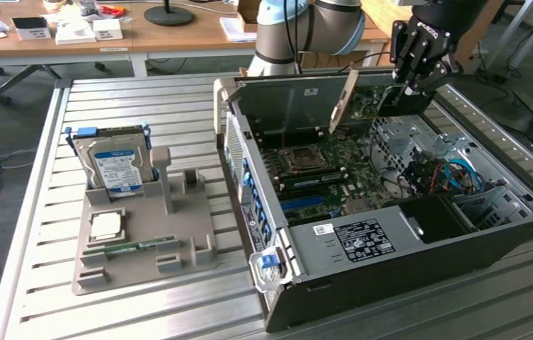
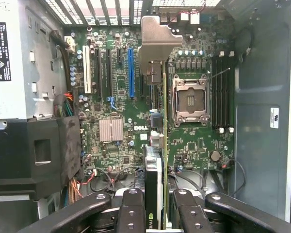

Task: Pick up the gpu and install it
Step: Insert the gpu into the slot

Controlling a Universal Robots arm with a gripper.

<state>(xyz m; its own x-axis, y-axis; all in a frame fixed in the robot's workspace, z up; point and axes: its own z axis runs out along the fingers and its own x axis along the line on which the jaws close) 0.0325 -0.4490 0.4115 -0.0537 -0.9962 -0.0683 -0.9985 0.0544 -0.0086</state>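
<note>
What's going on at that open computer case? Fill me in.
The robot arm's claw is shut on the gpu, holding it on edge over the motherboard inside the open computer case. In the wrist view the card hangs between the blue slot and the processor socket; whether it touches a slot I cannot tell. On the exterior view's left, a hard drive stands in a grey holder.
</note>
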